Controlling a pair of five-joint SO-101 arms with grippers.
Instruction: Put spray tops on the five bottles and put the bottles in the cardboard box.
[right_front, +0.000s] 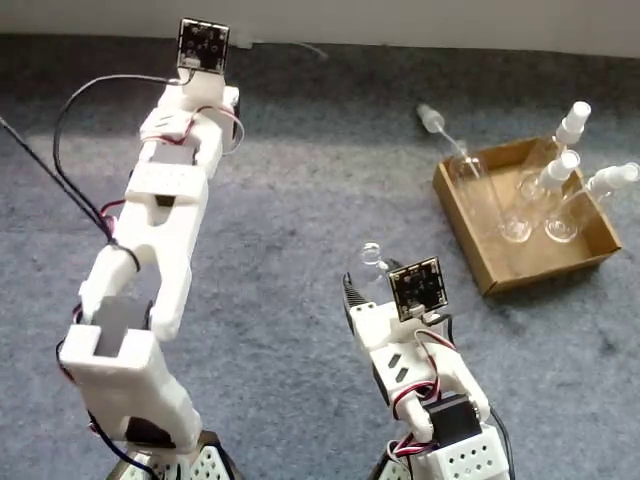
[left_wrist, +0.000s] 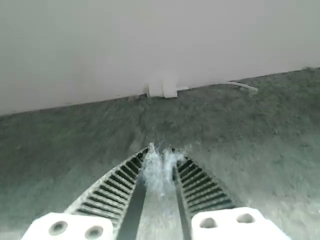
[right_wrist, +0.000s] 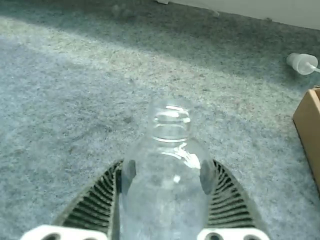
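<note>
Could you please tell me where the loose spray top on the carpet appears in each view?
High view: spray top on the carpet, just beyond the cardboard box's far corner.
Right wrist view: spray top on the carpet, past the cardboard box's corner.
Left wrist view: faces the wall instead.
Shared landmark: the cardboard box.

We noted the left arm's black-ribbed white gripper (left_wrist: 161, 157) low over grey carpet (left_wrist: 260, 135), facing a pale wall (left_wrist: 150, 40); small white block (left_wrist: 162, 91) at its foot.

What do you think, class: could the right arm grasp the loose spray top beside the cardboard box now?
Probably not yet: the right end effector is shut on an uncapped bottle, so nothing is free to grip the spray top. The way across the carpet looks open.
</note>
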